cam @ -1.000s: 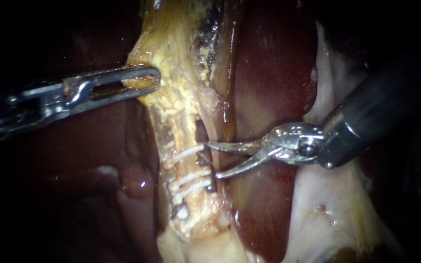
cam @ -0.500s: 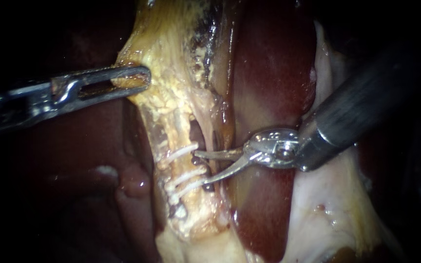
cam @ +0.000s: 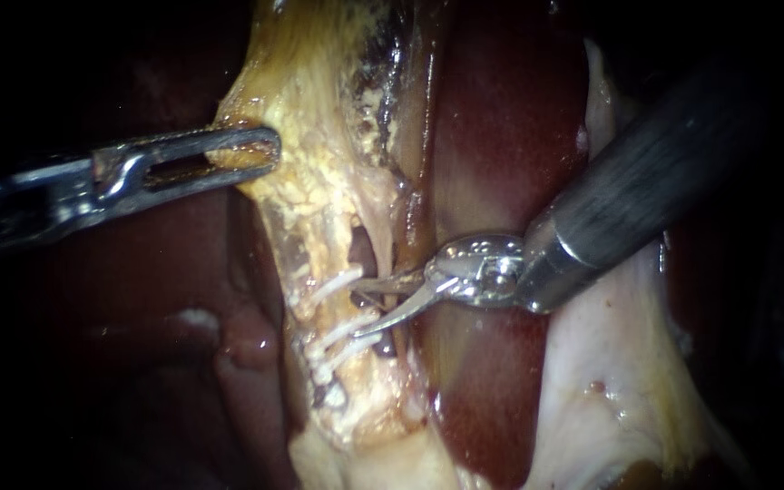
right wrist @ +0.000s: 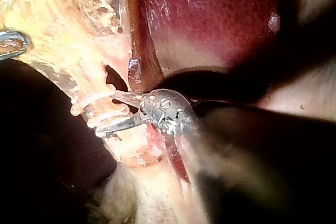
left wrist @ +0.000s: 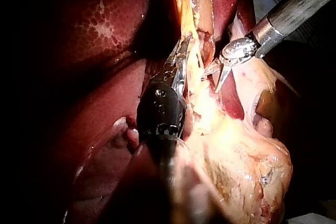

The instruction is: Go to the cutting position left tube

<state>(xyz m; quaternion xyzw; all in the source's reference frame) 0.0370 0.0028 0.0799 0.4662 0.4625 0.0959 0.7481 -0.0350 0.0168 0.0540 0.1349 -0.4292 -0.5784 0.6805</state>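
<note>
The dark red liver (cam: 501, 136) fills the centre and right of the endoscope view, its edges lost in shadow. A strip of yellow tissue (cam: 319, 191) runs down the centre-left. The left instrument (cam: 260, 156), cut off at the left edge, grips the strip's upper left border. The right instrument (cam: 357, 308) enters from the upper right with its jaws apart at the left tube (cam: 324, 313). They seem to straddle it between the white clips (cam: 336, 285), though the tips blur into the tissue.
</note>
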